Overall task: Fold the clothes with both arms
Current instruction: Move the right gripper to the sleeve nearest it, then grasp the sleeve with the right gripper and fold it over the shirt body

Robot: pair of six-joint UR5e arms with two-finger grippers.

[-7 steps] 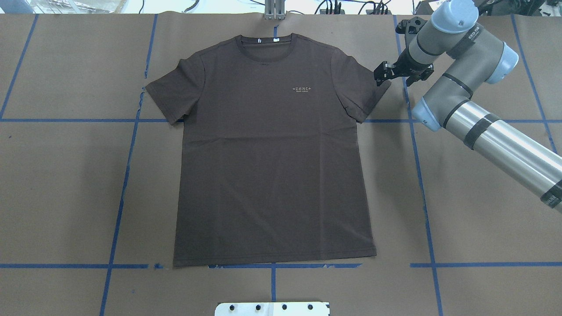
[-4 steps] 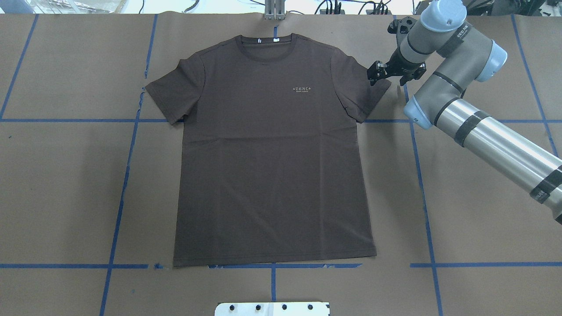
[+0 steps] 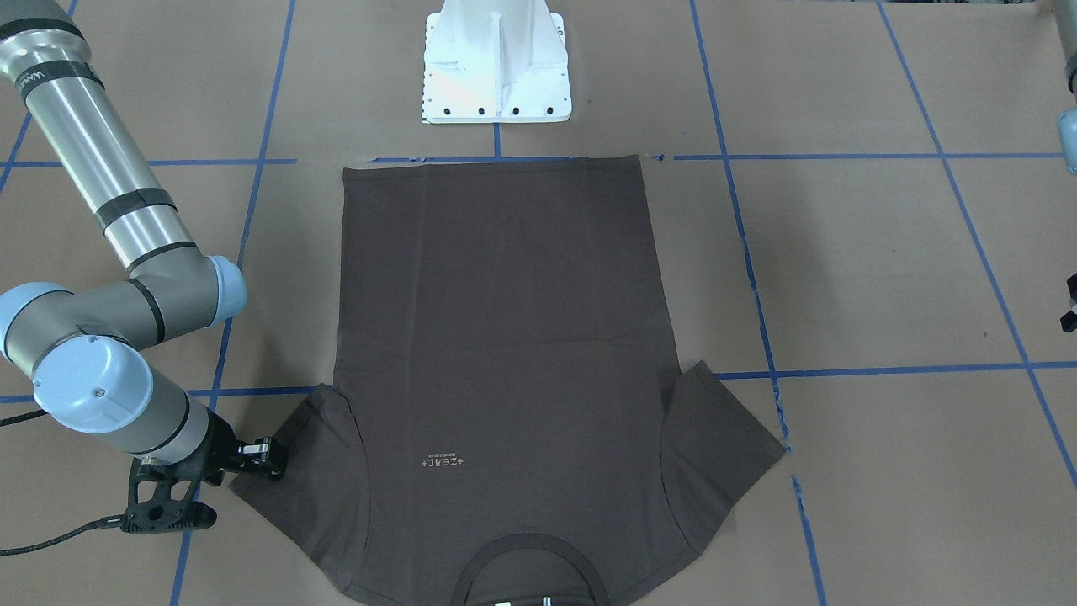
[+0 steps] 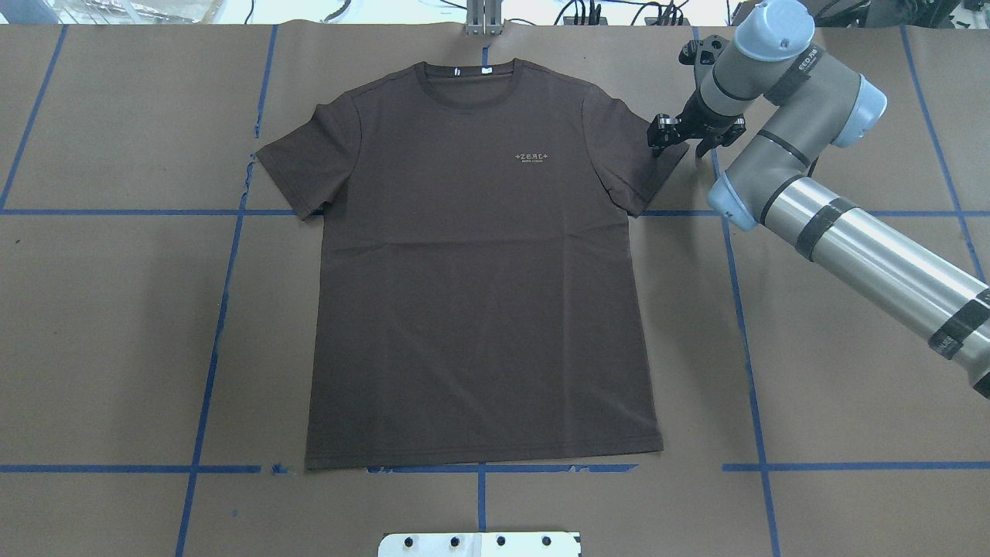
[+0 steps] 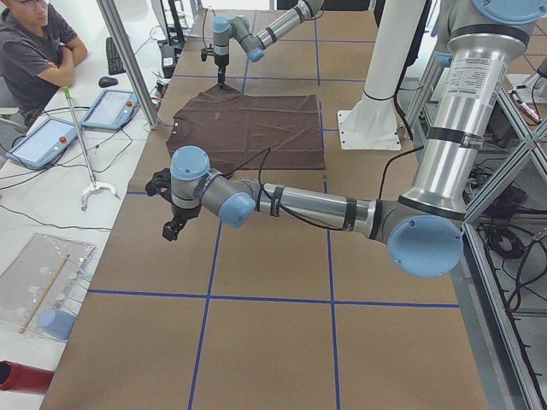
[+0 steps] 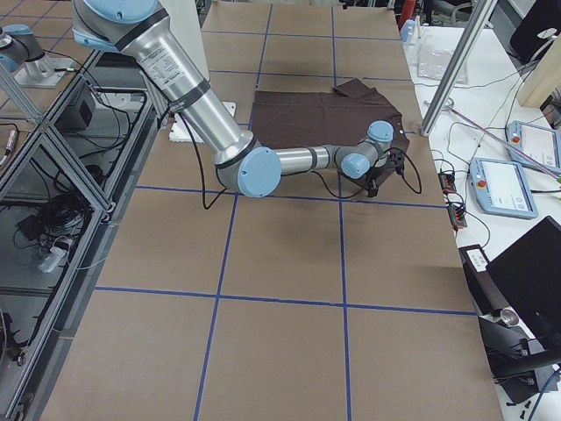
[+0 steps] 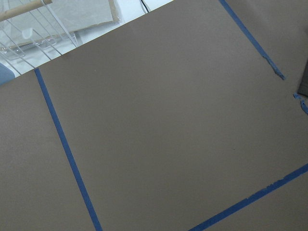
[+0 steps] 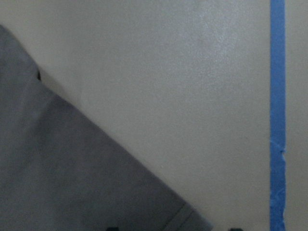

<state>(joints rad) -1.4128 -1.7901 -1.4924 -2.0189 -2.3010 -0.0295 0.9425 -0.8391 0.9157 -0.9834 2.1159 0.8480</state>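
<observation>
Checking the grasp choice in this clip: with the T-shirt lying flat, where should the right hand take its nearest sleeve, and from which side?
Probably the outer hem corner of that sleeve, approached from the shirt's outer side, over bare table. The T-shirt lies flat and spread, so only a free edge offers a pinch, and the open right hand sits at that corner.

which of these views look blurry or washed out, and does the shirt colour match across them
Right wrist view: soft and washed out, the T-shirt reads grey and the table paper pale. Overhead view: sharp, evenly lit, T-shirt dark brown. Left wrist view: fairly sharp, blown-out white in the top left corner.
</observation>
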